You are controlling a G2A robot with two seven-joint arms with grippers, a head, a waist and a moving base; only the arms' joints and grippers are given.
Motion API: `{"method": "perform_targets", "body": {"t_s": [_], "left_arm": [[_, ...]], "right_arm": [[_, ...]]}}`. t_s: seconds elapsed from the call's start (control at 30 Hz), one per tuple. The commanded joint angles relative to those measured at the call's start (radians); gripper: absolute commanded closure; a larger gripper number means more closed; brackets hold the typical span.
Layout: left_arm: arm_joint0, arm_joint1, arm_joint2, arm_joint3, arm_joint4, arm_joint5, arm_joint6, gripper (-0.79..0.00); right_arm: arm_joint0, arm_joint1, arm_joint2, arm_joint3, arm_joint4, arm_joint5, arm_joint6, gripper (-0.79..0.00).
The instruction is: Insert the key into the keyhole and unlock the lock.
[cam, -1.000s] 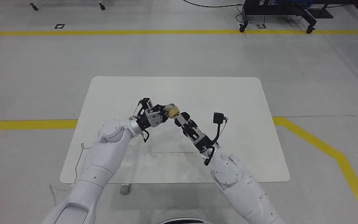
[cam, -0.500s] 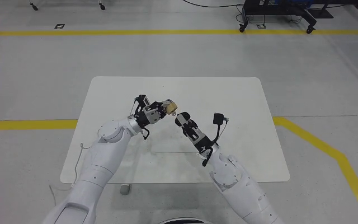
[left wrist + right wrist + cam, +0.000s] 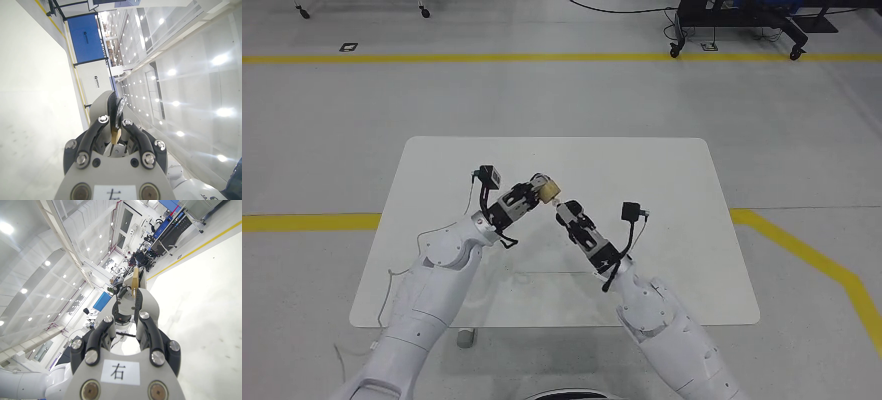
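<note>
Brass lock (image 3: 547,187) sits clamped in the left gripper (image 3: 537,190) at the top view's centre. The right gripper (image 3: 563,208), angled toward upper left, is letting go of the key (image 3: 133,293) at the lock's end.

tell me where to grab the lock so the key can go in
Take the lock by its brass body, pads on the two broad flat faces, coming from the end away from the key. It looks like a thin slab, so those faces should seat well, and the end facing the right gripper is left clear.
</note>
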Motion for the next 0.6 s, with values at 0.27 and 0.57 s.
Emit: {"method": "perform_targets", "body": {"t_s": [0.27,0.57], "left_arm": [[0.014,0.002,-0.007,-0.024,0.012,-0.012,0.001,0.000],[0.014,0.004,-0.008,-0.022,0.014,-0.022,-0.034,0.000]], "right_arm": [[0.034,-0.010,-0.017,0.032,0.077,0.043,0.021,-0.108],[0.046,-0.016,-0.019,0.052,0.236,0.034,0.094,0.000]]}}
